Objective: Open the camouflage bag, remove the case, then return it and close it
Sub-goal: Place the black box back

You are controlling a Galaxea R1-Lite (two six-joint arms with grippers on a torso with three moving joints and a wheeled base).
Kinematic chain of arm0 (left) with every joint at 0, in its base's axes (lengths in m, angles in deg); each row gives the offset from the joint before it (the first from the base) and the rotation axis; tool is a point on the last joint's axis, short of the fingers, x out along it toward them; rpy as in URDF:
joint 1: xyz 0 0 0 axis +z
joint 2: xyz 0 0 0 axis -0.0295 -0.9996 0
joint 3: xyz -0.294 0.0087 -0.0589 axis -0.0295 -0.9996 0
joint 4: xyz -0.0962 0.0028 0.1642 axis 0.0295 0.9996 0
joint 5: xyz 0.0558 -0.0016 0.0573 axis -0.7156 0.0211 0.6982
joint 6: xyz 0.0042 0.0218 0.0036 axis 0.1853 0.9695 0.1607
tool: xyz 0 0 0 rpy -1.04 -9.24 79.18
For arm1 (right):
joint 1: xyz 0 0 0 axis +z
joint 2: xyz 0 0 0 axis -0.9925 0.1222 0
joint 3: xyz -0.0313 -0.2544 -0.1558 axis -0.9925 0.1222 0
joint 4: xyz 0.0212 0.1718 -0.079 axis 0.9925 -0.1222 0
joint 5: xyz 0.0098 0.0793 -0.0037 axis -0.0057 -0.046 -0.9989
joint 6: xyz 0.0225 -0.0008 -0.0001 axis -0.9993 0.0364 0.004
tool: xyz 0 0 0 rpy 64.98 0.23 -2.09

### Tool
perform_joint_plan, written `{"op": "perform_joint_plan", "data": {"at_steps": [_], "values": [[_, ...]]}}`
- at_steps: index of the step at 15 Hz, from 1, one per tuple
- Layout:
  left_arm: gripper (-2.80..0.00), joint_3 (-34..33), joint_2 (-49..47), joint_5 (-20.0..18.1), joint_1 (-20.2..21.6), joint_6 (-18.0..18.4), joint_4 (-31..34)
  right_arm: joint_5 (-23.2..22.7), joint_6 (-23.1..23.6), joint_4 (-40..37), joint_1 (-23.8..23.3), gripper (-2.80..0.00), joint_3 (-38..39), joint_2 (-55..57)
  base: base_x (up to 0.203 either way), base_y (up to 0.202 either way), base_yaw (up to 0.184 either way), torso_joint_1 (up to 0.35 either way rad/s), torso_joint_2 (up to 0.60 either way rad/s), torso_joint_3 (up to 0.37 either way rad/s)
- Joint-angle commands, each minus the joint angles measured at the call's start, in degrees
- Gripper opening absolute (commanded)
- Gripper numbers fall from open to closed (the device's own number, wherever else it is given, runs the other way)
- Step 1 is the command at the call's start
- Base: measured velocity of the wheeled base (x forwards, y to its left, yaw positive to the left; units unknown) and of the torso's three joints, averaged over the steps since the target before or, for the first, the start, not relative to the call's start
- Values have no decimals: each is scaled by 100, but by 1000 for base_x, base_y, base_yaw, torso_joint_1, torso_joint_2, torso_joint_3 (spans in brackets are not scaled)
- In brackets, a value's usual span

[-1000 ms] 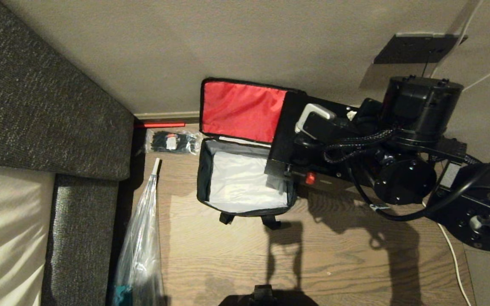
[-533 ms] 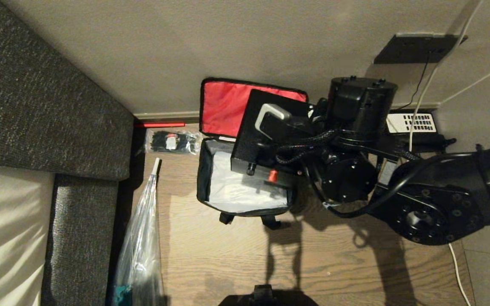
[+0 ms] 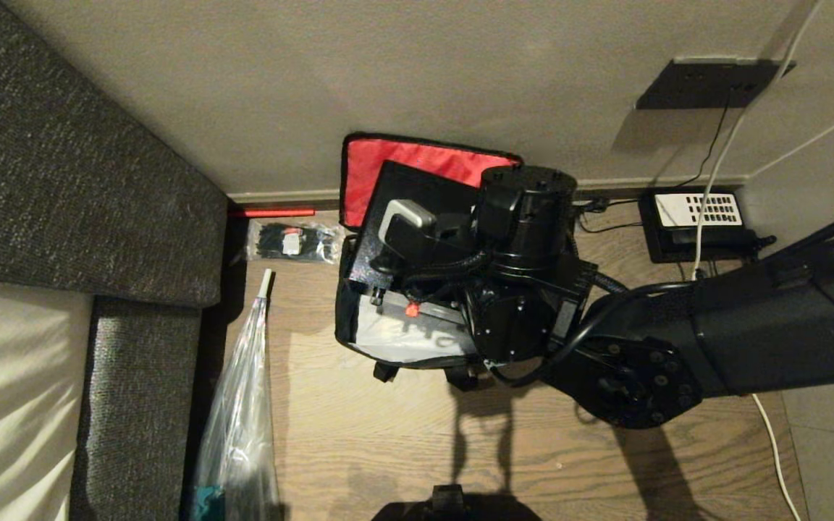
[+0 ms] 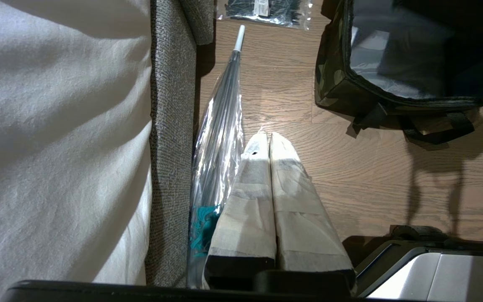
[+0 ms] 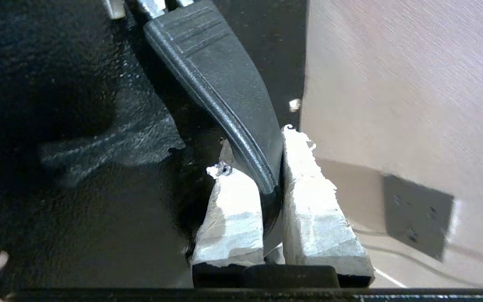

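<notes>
The camouflage bag (image 3: 345, 311) stands open on the wooden floor against the wall, its red-lined lid (image 3: 388, 155) leaning back. Its pale inner lining (image 3: 395, 340) shows below the case. The flat black case (image 3: 417, 189) hangs tilted over the bag's opening, partly covering the lid. My right gripper (image 5: 258, 151) is shut on the case's black handle (image 5: 224, 75), beside the case's textured face (image 5: 78, 126). The right arm (image 3: 525, 289) hides those fingers in the head view. My left gripper (image 4: 268, 136) is shut and empty, parked over the floor, short of the bag (image 4: 338, 84).
A grey sofa (image 3: 62, 181) fills the left side, with a clear umbrella (image 3: 236, 434) lying along it. A packet of black cable ties (image 3: 294, 242) lies left of the bag. A black telephone (image 3: 699, 224) and a white cable (image 3: 772, 434) sit at the right by the wall.
My right arm has swung left with the case, from beside the bag's right end to over its opening. The telephone behind it has come into view.
</notes>
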Motion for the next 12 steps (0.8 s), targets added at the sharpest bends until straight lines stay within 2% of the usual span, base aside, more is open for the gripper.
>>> {"op": "perform_joint_plan", "data": {"at_steps": [1,3,5,12], "values": [[-280,-18,11,1,0,-4,0,-2,52,176,-1,-280,-79,349,0,0,0,0,0,0],[-280,-18,11,1,0,-4,0,-213,47,256,-5,-280,-154,508,0,0,0,0,0,0],[-280,-18,11,1,0,-4,0,-819,-3,220,-5,-280,-209,571,0,0,0,0,0,0],[-280,-18,11,1,8,-4,0,-1183,-15,278,-38,-280,-641,865,0,0,0,0,0,0]]}}
